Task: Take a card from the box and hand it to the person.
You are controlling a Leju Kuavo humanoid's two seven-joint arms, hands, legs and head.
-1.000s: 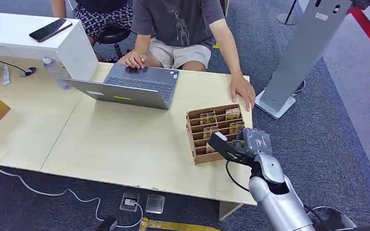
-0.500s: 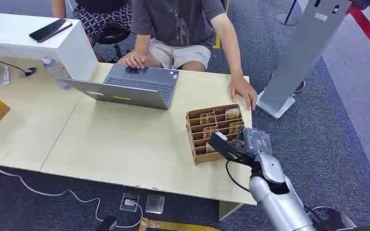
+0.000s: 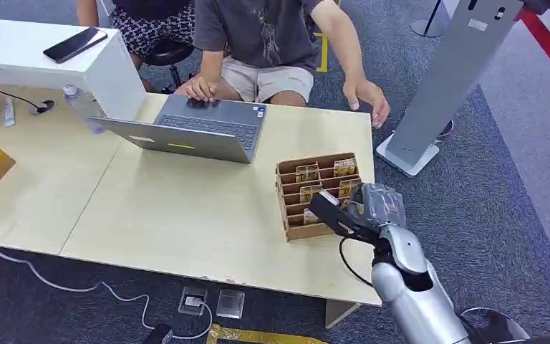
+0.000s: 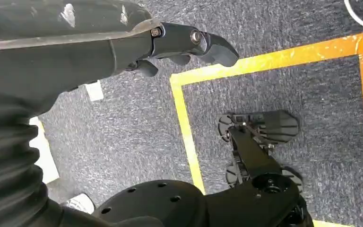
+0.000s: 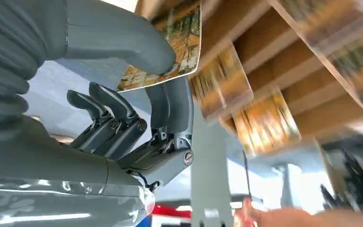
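While the right hand sits at the near right corner of the card box, its thumb and a finger pinch one card, seen close in the right wrist view; the other fingers curl below it. Card is just beside the box's wooden dividers, w/ more cards standing in the slots behind. Can't tell if its edge is clear of the slot. Box rests on the light wood bench, near the right edge. Person's hand is raised above the bench's far right corner, well apart from the box; their other hand rests on the laptop. Left hand hangs over grey carpet w/ yellow tape lines, fingers only slightly bent, holding nothing. Phone lies on the white shelf at far left.
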